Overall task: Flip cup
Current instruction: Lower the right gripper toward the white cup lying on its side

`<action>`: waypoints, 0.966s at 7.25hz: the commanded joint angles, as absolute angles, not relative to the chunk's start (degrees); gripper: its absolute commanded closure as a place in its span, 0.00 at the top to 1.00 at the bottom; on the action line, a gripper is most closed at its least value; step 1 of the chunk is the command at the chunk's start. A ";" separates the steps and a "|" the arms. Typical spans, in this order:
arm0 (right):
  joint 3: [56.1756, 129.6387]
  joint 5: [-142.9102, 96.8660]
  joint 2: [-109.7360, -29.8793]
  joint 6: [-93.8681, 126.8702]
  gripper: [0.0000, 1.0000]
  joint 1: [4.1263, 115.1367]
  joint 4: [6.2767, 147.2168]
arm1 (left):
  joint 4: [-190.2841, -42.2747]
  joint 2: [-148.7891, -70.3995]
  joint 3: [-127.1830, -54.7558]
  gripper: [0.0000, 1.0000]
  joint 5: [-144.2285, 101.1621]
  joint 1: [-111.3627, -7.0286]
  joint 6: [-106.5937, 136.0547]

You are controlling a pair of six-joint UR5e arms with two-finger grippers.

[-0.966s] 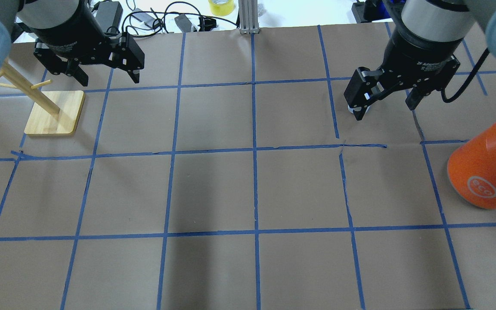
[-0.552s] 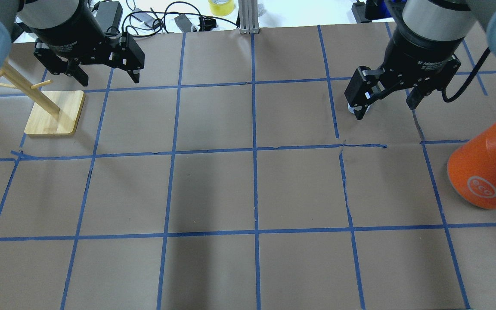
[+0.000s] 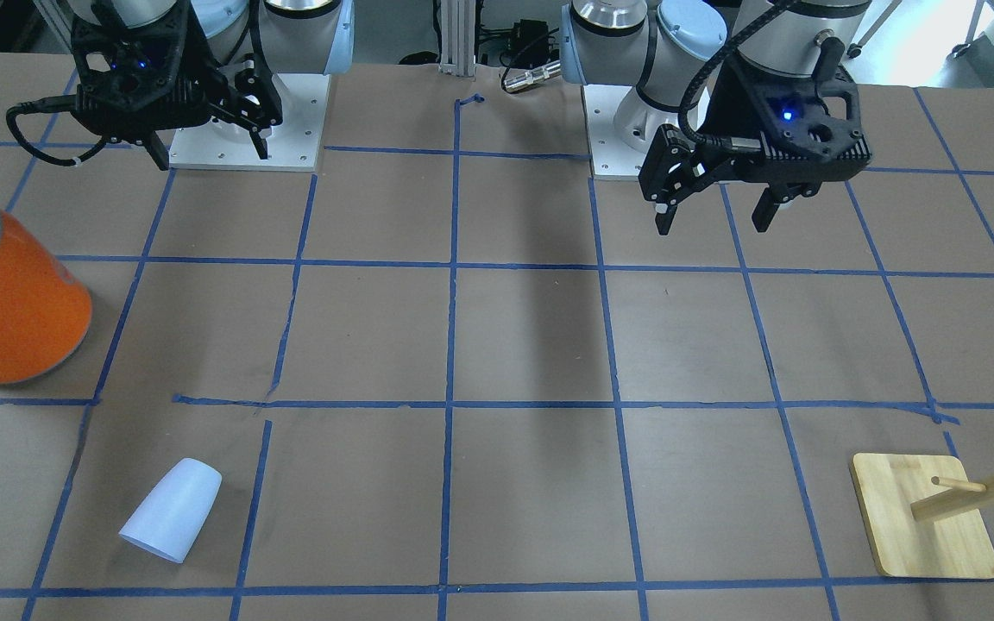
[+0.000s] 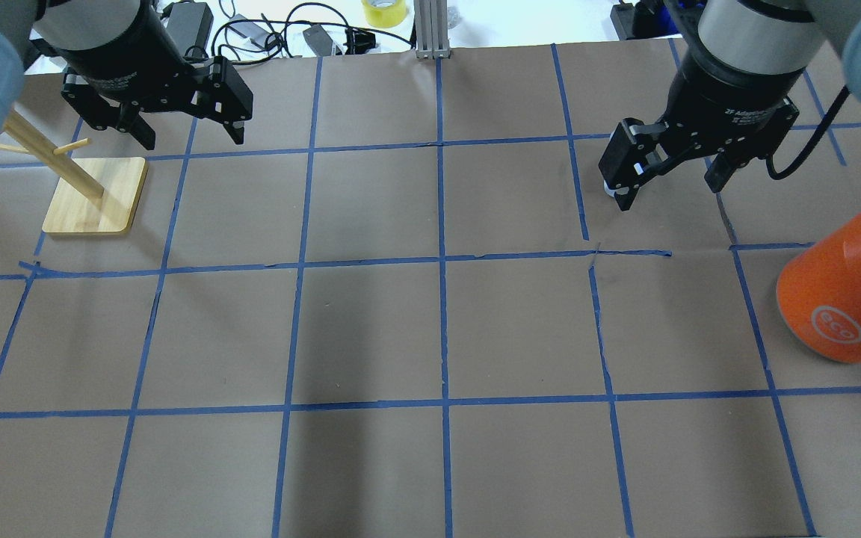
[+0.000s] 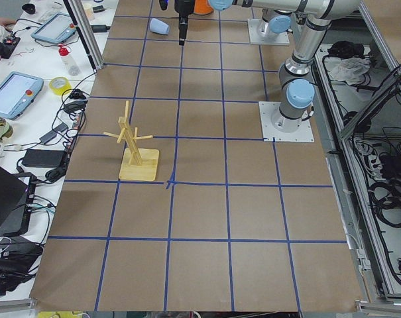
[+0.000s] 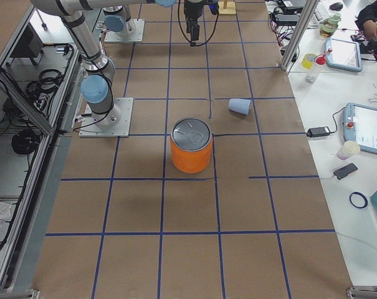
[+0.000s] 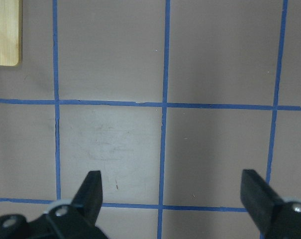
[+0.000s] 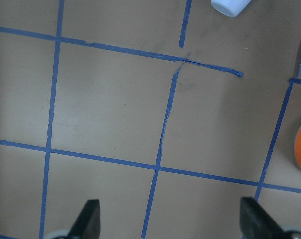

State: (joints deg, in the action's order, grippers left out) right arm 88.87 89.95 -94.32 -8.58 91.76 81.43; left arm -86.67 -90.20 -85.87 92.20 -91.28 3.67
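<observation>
cup is lying on its side on the desk, on the robot's right half, in a grid square towards the operators' edge. in the front view the narrow end tilts up towards the robot and the wide end faces the operators' side. nothing is touching it.

right claw hangs over the desk near the robot's base with its fingers spread wide and nothing between them, well apart from the cup. right wrist view: both fingertips at the bottom corners, and only the cup's rounded narrow end shows at the top edge. in the overhead view the right claw covers most of the cup.

left claw is also wide and empty, up over bare desk on the robot's left half. left wrist view shows tape lines and a corner of the wooden stand's base.

orange can stands upright at the robot's right edge, well apart from the cup. wooden peg stand is at the far left side.
</observation>
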 commanded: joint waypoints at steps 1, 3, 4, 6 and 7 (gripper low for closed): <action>89.03 90.09 -94.31 -8.70 1.00 91.58 81.39 | -86.57 -90.26 -85.87 1.00 92.20 -91.32 3.69; 88.24 89.91 -91.95 -8.35 1.00 90.62 84.09 | -86.57 -90.26 -85.87 1.00 92.20 -91.32 3.69; 85.89 89.83 -88.19 -8.61 1.00 89.31 85.16 | -86.57 -90.26 -85.87 1.00 92.20 -91.32 3.69; 78.00 89.91 -75.39 -8.26 1.00 87.46 86.57 | -86.49 -90.26 -85.87 1.00 92.20 -91.41 3.69; 75.96 90.09 -70.54 -8.26 1.00 86.93 93.62 | -86.48 -90.35 -86.22 1.00 92.28 -91.41 3.78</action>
